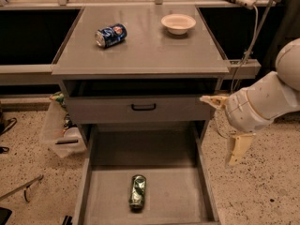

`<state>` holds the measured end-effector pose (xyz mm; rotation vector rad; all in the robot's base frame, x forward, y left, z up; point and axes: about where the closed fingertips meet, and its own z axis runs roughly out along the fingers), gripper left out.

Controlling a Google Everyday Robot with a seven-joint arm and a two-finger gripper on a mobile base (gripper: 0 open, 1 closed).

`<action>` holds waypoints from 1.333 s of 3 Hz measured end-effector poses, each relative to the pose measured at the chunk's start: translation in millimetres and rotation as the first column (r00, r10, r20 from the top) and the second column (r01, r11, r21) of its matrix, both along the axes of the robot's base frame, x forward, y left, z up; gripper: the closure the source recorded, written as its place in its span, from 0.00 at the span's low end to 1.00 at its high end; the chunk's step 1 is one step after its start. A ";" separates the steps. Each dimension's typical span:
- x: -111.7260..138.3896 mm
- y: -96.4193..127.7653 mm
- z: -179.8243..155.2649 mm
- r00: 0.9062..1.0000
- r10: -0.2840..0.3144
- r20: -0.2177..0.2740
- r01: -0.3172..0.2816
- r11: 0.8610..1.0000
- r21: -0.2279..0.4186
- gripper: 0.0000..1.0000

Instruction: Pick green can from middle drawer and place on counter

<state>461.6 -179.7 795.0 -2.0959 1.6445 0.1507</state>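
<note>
The green can lies on its side on the floor of the open middle drawer, near the drawer's front middle. The counter is the grey cabinet top above it. My gripper is to the right of the cabinet, beside the drawer's right wall and well above and to the right of the can. Its two pale fingers are spread apart and hold nothing.
A blue can lies on the counter at back left, and a white bowl stands at back right. A grey drawer front with a black handle sits above the open drawer. A clear plastic bin stands left of the cabinet. Cables hang at the right.
</note>
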 end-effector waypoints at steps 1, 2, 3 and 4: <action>2.8 22.7 -53.8 0.995 0.100 0.029 -0.101 0.994 0.030 0.00; 14.0 49.2 -122.0 0.976 0.205 0.072 -0.209 0.977 0.048 0.00; 29.3 71.9 -183.1 0.963 0.254 0.088 -0.260 0.963 0.067 0.00; 34.4 95.0 -245.1 0.958 0.286 0.018 -0.286 0.954 0.086 0.00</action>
